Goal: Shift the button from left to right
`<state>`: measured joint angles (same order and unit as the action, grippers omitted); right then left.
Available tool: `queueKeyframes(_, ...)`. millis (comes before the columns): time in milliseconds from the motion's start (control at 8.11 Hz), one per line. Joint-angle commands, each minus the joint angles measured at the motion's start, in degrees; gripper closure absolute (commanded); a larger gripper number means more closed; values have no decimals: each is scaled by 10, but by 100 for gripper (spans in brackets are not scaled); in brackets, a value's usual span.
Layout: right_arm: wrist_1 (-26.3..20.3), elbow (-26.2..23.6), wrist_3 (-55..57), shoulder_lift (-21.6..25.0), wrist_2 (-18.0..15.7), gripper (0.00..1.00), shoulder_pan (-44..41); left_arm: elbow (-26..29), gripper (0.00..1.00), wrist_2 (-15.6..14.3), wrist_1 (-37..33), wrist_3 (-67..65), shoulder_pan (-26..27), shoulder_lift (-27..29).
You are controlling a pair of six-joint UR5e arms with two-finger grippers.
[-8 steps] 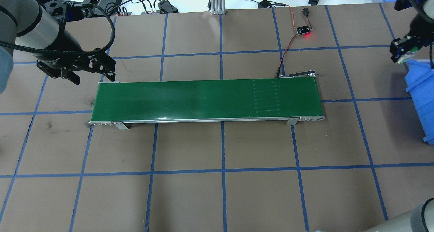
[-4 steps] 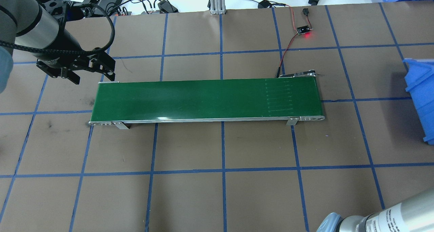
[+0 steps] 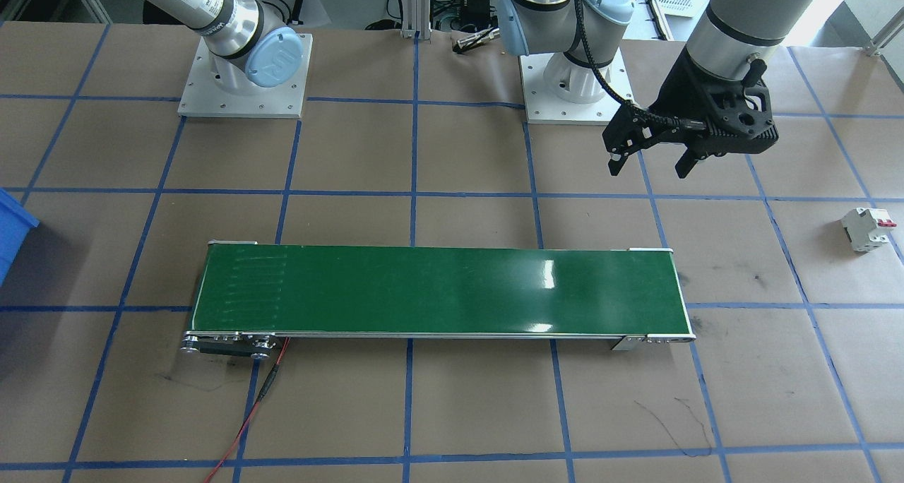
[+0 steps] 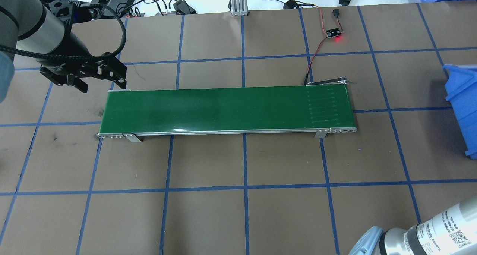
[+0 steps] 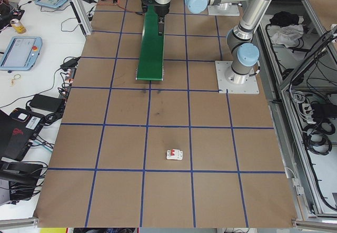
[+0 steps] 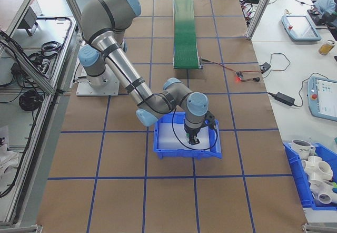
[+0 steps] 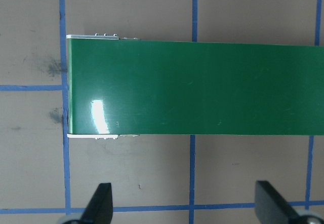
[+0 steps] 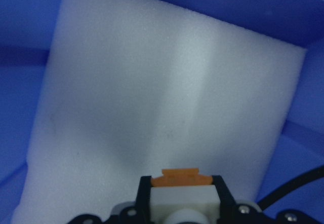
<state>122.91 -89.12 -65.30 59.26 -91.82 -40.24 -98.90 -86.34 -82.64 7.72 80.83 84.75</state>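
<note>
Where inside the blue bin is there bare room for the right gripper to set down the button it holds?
The white foam pad lining the blue bin lies bare from wall to wall ahead of the button, which the right gripper holds. Only the near edge is crowded, by the gripper itself.

Green belt (image 4: 223, 107); blue bin (image 6: 187, 136), white foam; button (image 8: 181, 193) white/orange.

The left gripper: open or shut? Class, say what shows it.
Open. The left gripper shows its two fingers set wide apart with only bare table between them, just short of the green conveyor belt; nothing is held.
</note>
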Motion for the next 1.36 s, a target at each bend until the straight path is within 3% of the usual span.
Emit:
queueKeyframes(0,32,-19,22,-14,1,100,4,-1,0,0,-1,0,0,1)
queueKeyframes(123,33,-20,22,-14,1,100,3,0,0,0,0,0,-1,1)
queueKeyframes(247,34,-25,20,-13,2,68,4,-1,0,0,0,-1,-1,1)
queueKeyframes(370,35,-27,17,-9,11,22,4,-1,0,0,-1,-1,-1,0)
queueKeyframes(493,34,-26,16,-6,18,0,4,0,0,-1,-1,-1,0,0)
queueKeyframes(863,21,-26,14,62,15,0,4,0,0,0,0,-1,-1,0)
queueKeyframes(1233,-99,-26,8,176,9,0,5,0,0,-1,-1,-1,0,0)
